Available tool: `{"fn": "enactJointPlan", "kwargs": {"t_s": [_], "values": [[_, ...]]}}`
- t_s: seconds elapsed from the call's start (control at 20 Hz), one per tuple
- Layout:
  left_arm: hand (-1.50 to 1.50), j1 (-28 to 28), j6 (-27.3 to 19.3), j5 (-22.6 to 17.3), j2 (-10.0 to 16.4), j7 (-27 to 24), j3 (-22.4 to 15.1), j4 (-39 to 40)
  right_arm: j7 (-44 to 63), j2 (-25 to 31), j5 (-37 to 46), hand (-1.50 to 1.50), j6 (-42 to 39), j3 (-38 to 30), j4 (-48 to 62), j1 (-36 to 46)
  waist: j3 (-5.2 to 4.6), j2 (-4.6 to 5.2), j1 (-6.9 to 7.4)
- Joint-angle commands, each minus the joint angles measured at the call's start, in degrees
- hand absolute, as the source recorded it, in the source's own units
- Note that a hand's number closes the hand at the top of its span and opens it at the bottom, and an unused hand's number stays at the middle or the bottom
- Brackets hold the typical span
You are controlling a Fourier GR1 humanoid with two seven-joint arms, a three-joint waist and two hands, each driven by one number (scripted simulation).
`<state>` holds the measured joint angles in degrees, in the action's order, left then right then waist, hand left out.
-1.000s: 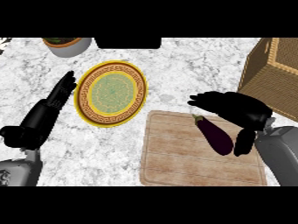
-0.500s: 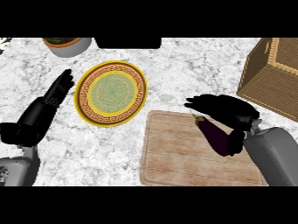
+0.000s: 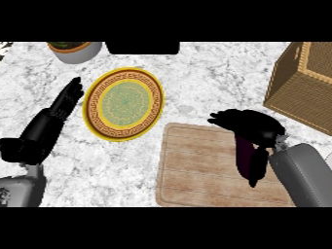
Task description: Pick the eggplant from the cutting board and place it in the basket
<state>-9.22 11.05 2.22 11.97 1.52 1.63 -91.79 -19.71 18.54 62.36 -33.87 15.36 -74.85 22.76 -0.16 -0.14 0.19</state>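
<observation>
Plainly, the right hand's [image 3: 249, 125] fingers [image 3: 223, 119] reach over the upper end of the long, glossy purple eggplant [image 3: 250, 160], which lies on the grained wooden board's [image 3: 197, 170] right side. The woven basket [image 3: 305, 90] stands apart. The left hand [image 3: 43, 131] rests on the marbled bench [image 3: 212, 73], fingers straight.

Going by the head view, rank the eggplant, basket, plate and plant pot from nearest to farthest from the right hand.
1. eggplant, under the right hand, on the cutting board's right side.
2. basket, upper right of the hand.
3. plate, off to the left.
4. plant pot, far upper left.
</observation>
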Motion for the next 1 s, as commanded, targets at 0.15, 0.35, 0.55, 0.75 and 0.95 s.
{"fn": "enactJointPlan", "kwargs": {"t_s": [0.15,0.35,0.55,0.75,0.95], "values": [[0.0,0.1,1.8,-0.4,0.0,0.3,1.6,0.5,-0.9,-1.1,3.1,-1.5,-1.4,0.8,1.0,-1.8,0.16,0.12,-0.11],[0.0,-3.9,1.6,-0.4,0.3,2.1,2.1,2.1,-5.6,0.2,6.9,1.5,2.7,4.7,6.7,0.0,0.17,0.22,0.02],[0.0,-1.2,1.4,0.6,-0.3,-0.1,2.5,1.6,-4.1,-1.5,7.8,1.5,1.8,4.2,2.9,-2.9,0.16,0.13,-0.14],[0.0,-1.1,1.3,1.3,-0.8,-1.7,2.2,2.1,-8.7,-0.4,10.7,1.5,6.2,6.3,5.5,-0.9,0.16,0.16,-0.04],[0.0,-1.0,1.8,2.2,-0.9,0.1,1.2,1.1,-11.2,1.2,12.0,1.5,11.7,5.4,3.3,-3.0,0.16,0.12,-0.15]]}}
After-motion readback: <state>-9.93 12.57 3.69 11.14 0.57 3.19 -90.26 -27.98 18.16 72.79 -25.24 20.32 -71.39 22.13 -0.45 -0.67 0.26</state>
